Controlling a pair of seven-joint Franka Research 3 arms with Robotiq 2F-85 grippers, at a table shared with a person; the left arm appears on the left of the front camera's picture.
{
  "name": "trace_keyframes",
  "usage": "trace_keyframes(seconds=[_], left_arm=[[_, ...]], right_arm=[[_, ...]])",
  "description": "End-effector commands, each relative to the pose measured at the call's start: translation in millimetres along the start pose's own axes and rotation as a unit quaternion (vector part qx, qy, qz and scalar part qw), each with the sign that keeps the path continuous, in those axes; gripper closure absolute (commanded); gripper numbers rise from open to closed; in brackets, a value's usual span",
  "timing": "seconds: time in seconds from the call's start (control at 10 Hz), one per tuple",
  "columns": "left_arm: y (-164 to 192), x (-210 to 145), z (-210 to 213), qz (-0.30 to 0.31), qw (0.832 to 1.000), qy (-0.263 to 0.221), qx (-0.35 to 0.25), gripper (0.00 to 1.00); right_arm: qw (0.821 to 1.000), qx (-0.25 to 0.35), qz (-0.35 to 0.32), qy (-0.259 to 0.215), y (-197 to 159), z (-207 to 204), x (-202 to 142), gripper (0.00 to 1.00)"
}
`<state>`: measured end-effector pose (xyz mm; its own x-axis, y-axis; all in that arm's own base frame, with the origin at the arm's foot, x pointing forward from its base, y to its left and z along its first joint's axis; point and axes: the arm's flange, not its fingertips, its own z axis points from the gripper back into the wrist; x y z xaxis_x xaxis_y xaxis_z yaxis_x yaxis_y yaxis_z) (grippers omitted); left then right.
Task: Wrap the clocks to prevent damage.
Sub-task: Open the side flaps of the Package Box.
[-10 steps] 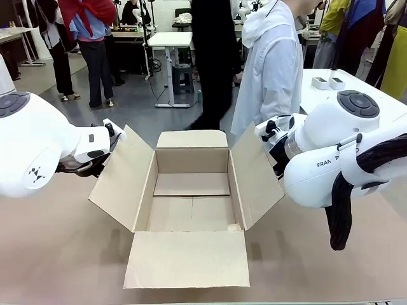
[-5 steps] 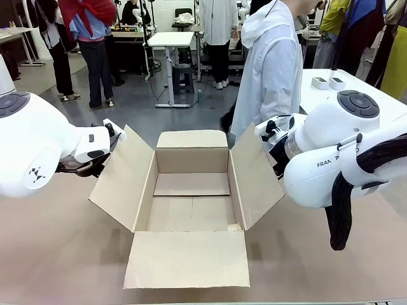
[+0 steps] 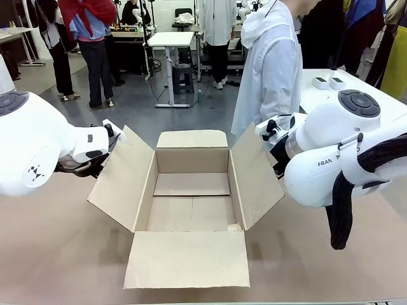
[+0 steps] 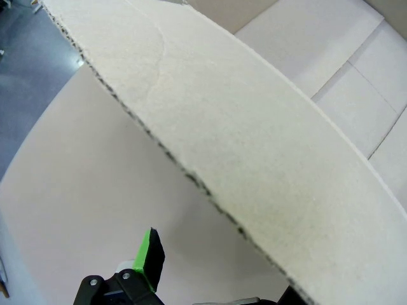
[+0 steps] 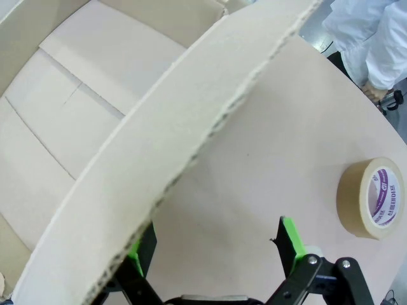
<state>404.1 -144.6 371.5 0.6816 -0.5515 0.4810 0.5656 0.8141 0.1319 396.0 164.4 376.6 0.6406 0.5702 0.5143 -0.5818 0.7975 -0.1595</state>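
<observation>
Two-armed setup around an open cardboard box point(image 3: 191, 159) on the table point(image 3: 57, 254). Hovers on the left at the outer face of the left flap point(image 3: 121, 181), left gripper point(image 4: 215, 281) spread wide and clamping nothing, one green-padded finger point(image 4: 149, 254) clear of the flap's edge. Holds the right gripper point(image 5: 213, 240) apart too, gripping nothing, one finger just beside the right flap point(image 5: 191, 127); contact hard to judge. Near it on the table, a brown tape roll point(image 5: 353, 190). At the far side, a person in a white jacket point(image 3: 273, 70).
</observation>
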Motion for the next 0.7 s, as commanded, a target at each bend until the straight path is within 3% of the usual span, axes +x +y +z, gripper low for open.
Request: trace_keyframes(seconds=[0.0,0.2,0.4,0.6], left_arm=[[36.4,-8.9,24.9,0.001,0.999,-0.003,-0.054,0.00],[57.2,-13.7,80.6,-0.007,0.999,-0.030,-0.041,0.00],[70.6,13.6,138.3,-0.045,0.998,-0.032,-0.006,0.00],[77.4,50.1,186.1,-0.073,0.997,-0.018,0.015,0.00]], right_arm=[[0.999,-0.013,-0.029,-0.012,-20.5,29.3,0.6,0.00],[0.999,-0.038,-0.036,-0.008,-37.5,81.2,8.0,0.00],[0.998,-0.055,-0.027,-0.029,-42.1,142.5,38.1,0.00],[0.999,-0.052,0.005,-0.017,-25.7,179.9,77.6,0.00]])
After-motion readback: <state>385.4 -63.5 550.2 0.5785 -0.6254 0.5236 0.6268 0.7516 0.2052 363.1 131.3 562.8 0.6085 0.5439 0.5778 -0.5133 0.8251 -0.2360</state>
